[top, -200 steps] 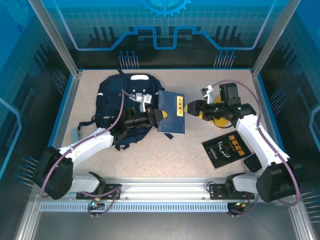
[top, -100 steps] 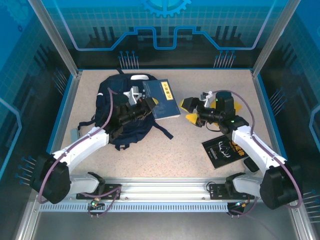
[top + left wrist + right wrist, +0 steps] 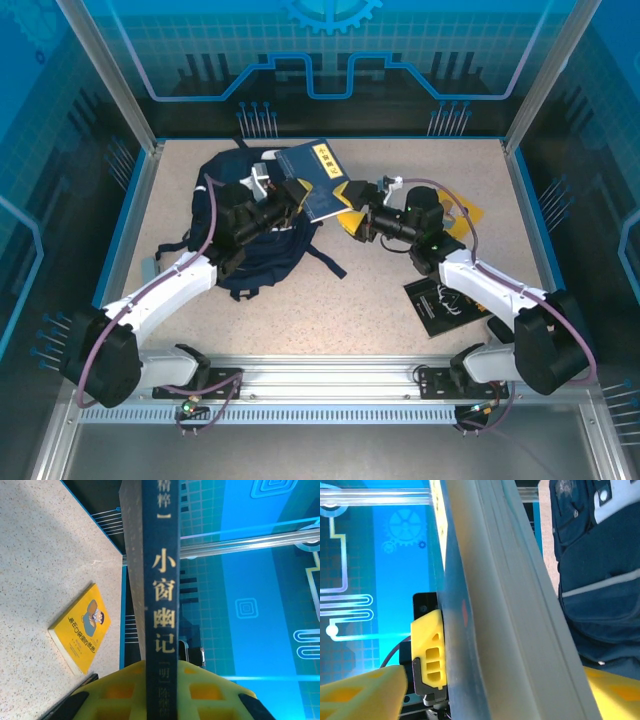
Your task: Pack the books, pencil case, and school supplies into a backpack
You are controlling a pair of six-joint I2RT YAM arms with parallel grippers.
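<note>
Your left hand point(image 3: 290, 197) is clenched on the blue book point(image 3: 318, 178), held over the backpack point(image 3: 268, 258); your right hand point(image 3: 352, 222) straddles its edge, spread. It's thin, stiff, likely slick: grip near the spine

Dark blue book point(image 3: 316, 185) tilts above navy backpack point(image 3: 270, 252) — black book point(image 3: 445, 300) lies flat.

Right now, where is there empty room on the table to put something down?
The bare table between the backpack and the black book, toward the front rail, is widest. The back right corner beyond the yellow book is also free. It is crowded mid-back, where the left gripper and right gripper meet at the dark blue book.
</note>
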